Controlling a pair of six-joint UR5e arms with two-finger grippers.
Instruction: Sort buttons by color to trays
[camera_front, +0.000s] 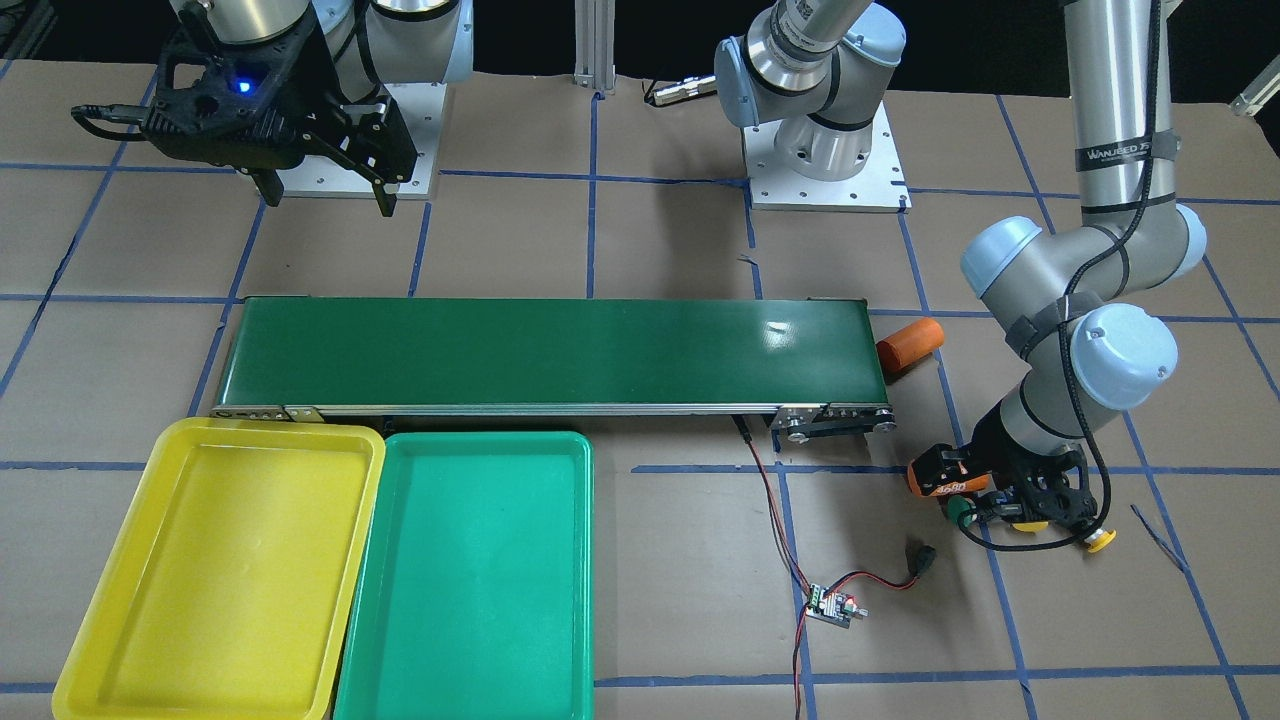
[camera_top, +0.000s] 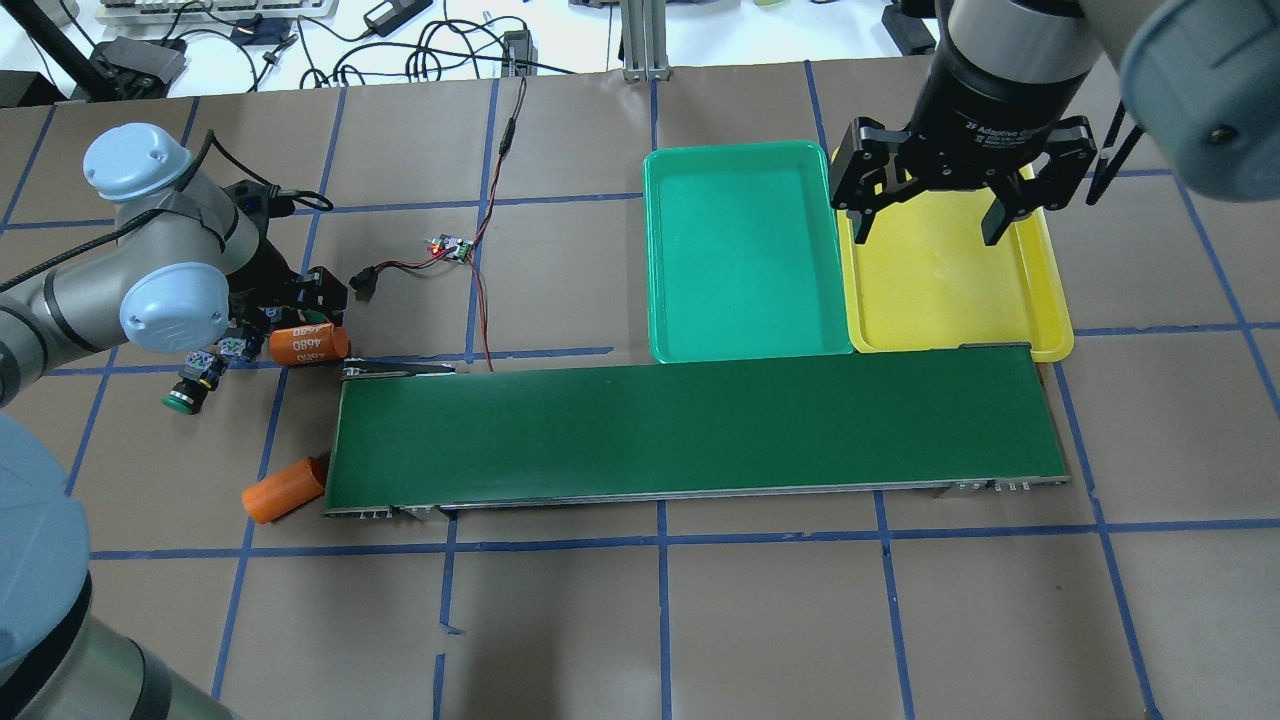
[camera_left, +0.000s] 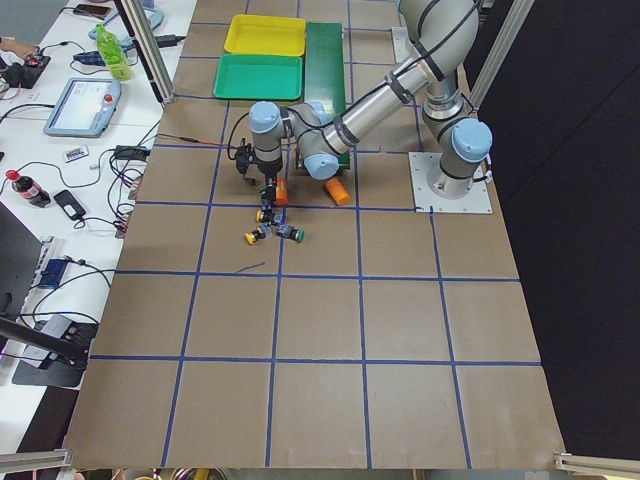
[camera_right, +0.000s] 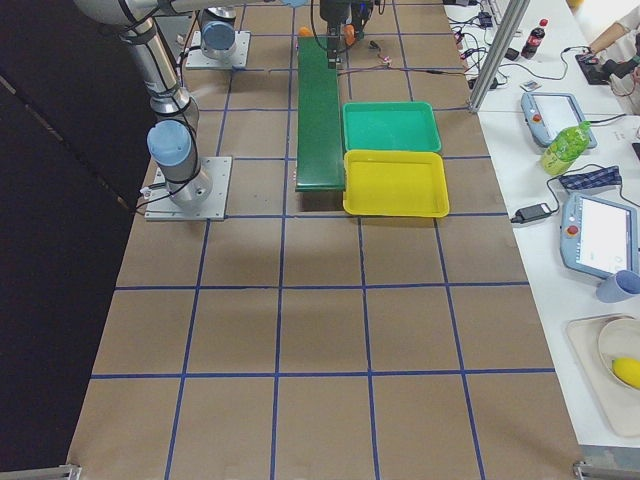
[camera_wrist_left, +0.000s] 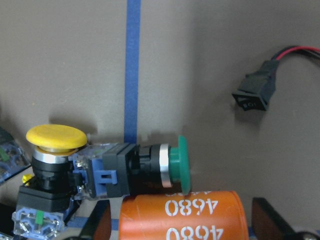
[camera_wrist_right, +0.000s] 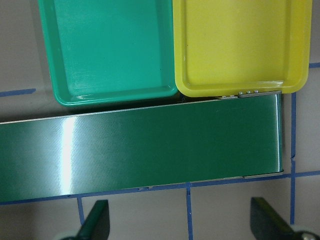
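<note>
Conveyor belt runs left to right, an orange cylinder at its near left corner. Past its left end a green button lies beside a yellow button. The left gripper sits low there, fingers wide astride the 4680 cylinder. Beyond the belt's right half lie green tray and yellow tray, the right gripper above the belt, jaws wide apart.

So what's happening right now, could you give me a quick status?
Left pincer open, low over the buttons. Right pincer open, high, holding nothing. Yellow tray and green tray empty. Orange cylinder crowds the green button.
</note>
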